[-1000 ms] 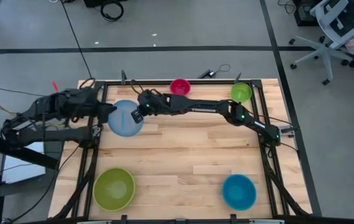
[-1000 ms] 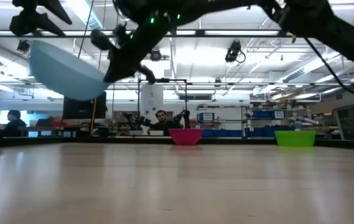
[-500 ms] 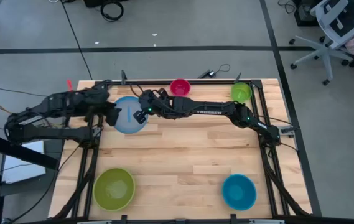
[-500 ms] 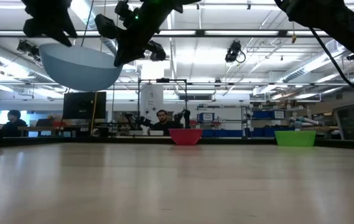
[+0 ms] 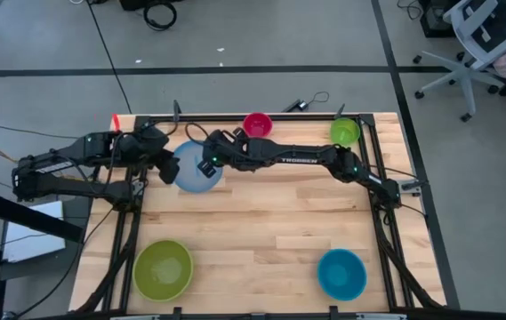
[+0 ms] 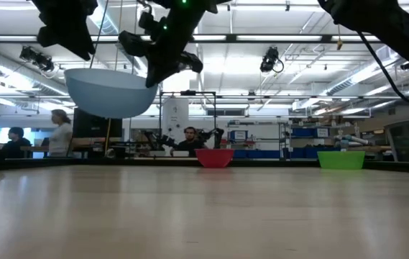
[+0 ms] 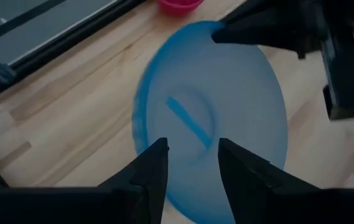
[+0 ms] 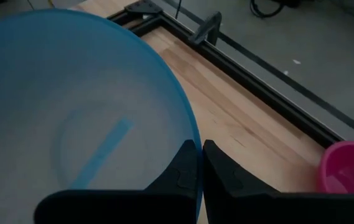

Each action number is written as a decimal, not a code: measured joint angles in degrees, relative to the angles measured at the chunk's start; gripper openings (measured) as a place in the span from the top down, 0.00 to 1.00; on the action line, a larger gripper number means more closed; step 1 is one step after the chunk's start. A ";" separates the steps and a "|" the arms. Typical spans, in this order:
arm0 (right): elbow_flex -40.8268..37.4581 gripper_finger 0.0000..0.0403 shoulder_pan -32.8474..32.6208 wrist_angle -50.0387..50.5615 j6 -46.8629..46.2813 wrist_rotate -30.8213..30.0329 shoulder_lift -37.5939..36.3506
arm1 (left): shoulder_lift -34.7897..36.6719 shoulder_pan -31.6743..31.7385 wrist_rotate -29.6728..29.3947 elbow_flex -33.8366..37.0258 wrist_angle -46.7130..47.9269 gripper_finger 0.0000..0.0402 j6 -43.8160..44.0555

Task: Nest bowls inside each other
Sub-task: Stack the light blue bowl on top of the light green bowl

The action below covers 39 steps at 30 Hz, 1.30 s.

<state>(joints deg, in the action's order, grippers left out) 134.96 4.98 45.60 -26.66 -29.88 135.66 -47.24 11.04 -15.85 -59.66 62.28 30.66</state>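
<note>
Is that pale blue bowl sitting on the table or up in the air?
In the air: the low view shows the light blue bowl hanging clear above the table, rim pinched by the right end effector.

White lettering on right arm [image 5: 299,161], reading TROSSEN.

Left wrist view: light blue bowl [image 7: 214,118] motion-blurred, near rim hidden behind own dark fingers [image 7: 149,171]; pink bowl [image 7: 180,5] cut by frame edge
Right wrist view: light blue bowl cut off at frame edge; pink bowl cut at frame edge
Low view: both arms cut off above; people in background too small to tell
High view: left gripper [image 5: 165,162] fingers too small to tell
</note>
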 joint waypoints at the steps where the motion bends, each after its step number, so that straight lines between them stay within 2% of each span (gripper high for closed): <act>1: 0.00 0.97 0.18 -0.06 -0.10 0.54 0.00 | 0.00 0.01 -0.28 0.00 0.00 0.65 -0.82; 9: 0.00 0.97 -0.03 -1.69 3.33 1.42 0.00 | -0.02 0.03 -10.51 0.00 0.45 0.62 -4.38; 21: 0.00 0.97 -0.83 -6.18 4.35 1.56 0.00 | -3.27 0.03 -7.99 0.02 1.99 0.59 -6.14; 25: 0.00 0.97 -0.84 -6.16 4.37 1.81 0.00 | -3.87 0.05 -7.90 0.02 3.71 0.68 -4.98; 31: 0.00 0.95 -1.12 -7.55 4.09 5.43 0.00 | -3.72 0.17 -8.72 0.04 7.52 0.96 -4.56; 35: 0.00 0.92 -1.13 -8.48 3.48 9.83 -0.79 | -3.67 1.29 -6.51 0.04 10.12 0.99 -4.51; 37: 0.00 0.90 -1.05 -7.89 2.67 11.09 -1.62 | -3.22 1.89 -3.13 0.04 10.28 0.99 -4.49; 39: 0.00 0.86 -0.45 -6.11 2.38 13.06 -3.40 | -2.43 2.19 3.01 0.04 10.88 0.99 -3.46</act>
<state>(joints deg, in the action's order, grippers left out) 134.96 4.52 39.50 -24.27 -16.81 132.25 -49.68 13.23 -12.84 -59.61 73.16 27.21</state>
